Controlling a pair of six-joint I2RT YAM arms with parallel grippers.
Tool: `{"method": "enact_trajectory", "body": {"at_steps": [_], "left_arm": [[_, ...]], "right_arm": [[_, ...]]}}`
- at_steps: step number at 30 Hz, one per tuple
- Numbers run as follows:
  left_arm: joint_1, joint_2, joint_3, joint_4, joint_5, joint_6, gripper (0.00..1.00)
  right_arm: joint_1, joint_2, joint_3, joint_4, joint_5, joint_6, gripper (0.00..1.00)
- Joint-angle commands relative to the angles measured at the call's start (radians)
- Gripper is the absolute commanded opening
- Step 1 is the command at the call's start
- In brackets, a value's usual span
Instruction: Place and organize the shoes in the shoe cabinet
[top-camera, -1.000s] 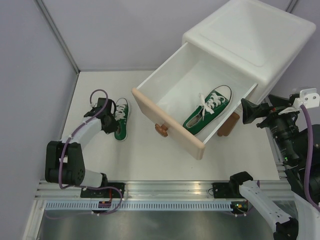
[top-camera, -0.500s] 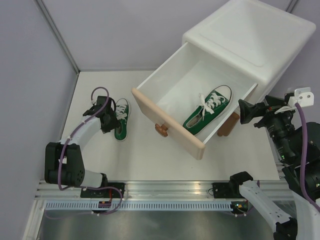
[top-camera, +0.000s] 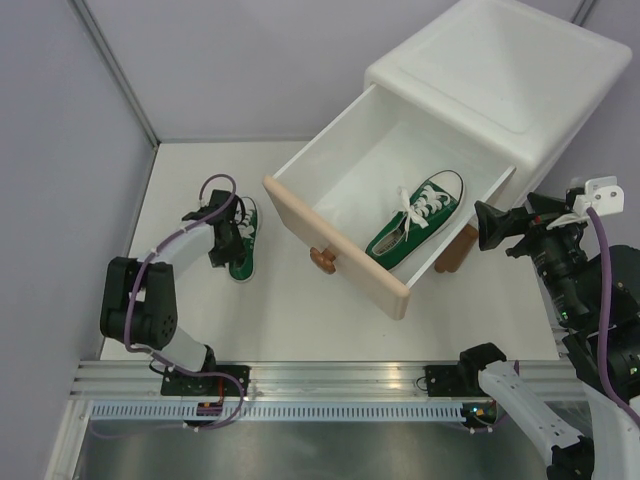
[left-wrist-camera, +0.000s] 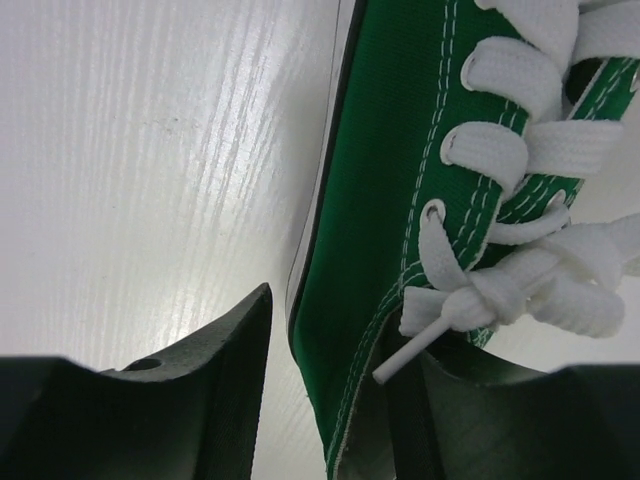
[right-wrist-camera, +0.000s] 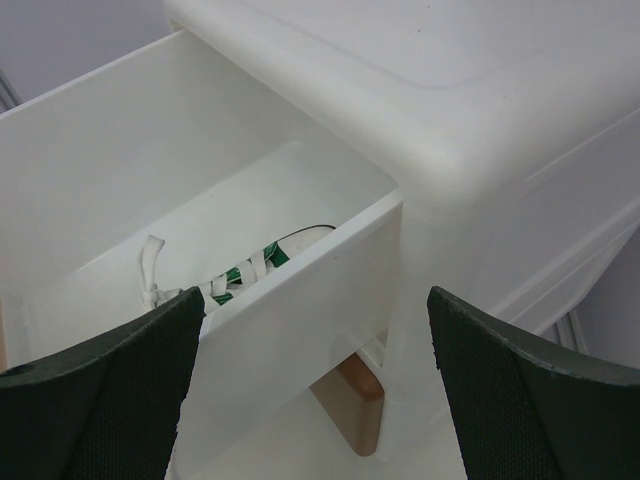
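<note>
One green sneaker (top-camera: 243, 243) lies on the white table left of the cabinet. My left gripper (top-camera: 226, 236) is down on it, jaws open. In the left wrist view the shoe's (left-wrist-camera: 400, 190) near side wall stands between my fingers (left-wrist-camera: 205, 385); one is outside on the table, the other is at the shoe's opening under the lace bow. A second green sneaker (top-camera: 415, 222) lies in the pulled-out beige-fronted drawer (top-camera: 335, 250) of the white shoe cabinet (top-camera: 500, 80). My right gripper (top-camera: 493, 224) hangs open and empty beside the drawer's right side. No blue shoes show.
A brown knob (top-camera: 322, 259) sticks out of the drawer front. A brown cabinet foot (right-wrist-camera: 362, 398) stands under the drawer's side wall (right-wrist-camera: 300, 300), between my right fingers in the right wrist view. Grey walls close the table at left and back.
My left gripper has opened and lowered slightly onto the green sneaker on the table. My right gripper has shifted slightly left toward the drawer. The shoes have not moved.
</note>
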Motion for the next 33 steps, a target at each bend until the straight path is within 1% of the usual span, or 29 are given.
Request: {"method": "enact_trajectory", "body": {"at_steps": [1, 5, 9, 13, 17, 27, 29, 30, 33], "left_arm": [[-0.003, 0.019, 0.051, -0.024, -0.098, 0.037, 0.5], [-0.004, 0.043, 0.066, -0.033, -0.124, 0.05, 0.47], [-0.004, 0.047, 0.072, -0.06, -0.161, 0.04, 0.42], [-0.004, -0.006, 0.066, -0.077, -0.17, 0.034, 0.41], [-0.004, -0.023, 0.069, -0.085, -0.18, 0.039, 0.41], [-0.004, 0.082, 0.132, -0.065, -0.115, 0.068, 0.4], [-0.004, 0.098, 0.158, -0.061, -0.117, 0.079, 0.39], [-0.004, 0.114, 0.167, -0.061, -0.121, 0.082, 0.36], [-0.004, 0.15, 0.192, -0.062, -0.134, 0.099, 0.35]], "right_arm": [[0.003, -0.006, -0.008, 0.027, 0.002, 0.011, 0.96], [0.004, -0.009, -0.014, 0.027, 0.001, 0.011, 0.96], [0.004, -0.012, -0.019, 0.028, 0.001, 0.009, 0.96], [0.003, -0.013, -0.019, 0.027, 0.005, 0.007, 0.96], [0.003, -0.015, -0.025, 0.031, 0.002, 0.011, 0.96], [0.003, -0.022, -0.04, 0.03, 0.007, 0.011, 0.96], [0.004, -0.023, -0.042, 0.028, 0.005, 0.012, 0.96], [0.003, -0.022, -0.043, 0.027, 0.005, 0.012, 0.96], [0.003, -0.024, -0.042, 0.025, 0.008, 0.011, 0.96]]}}
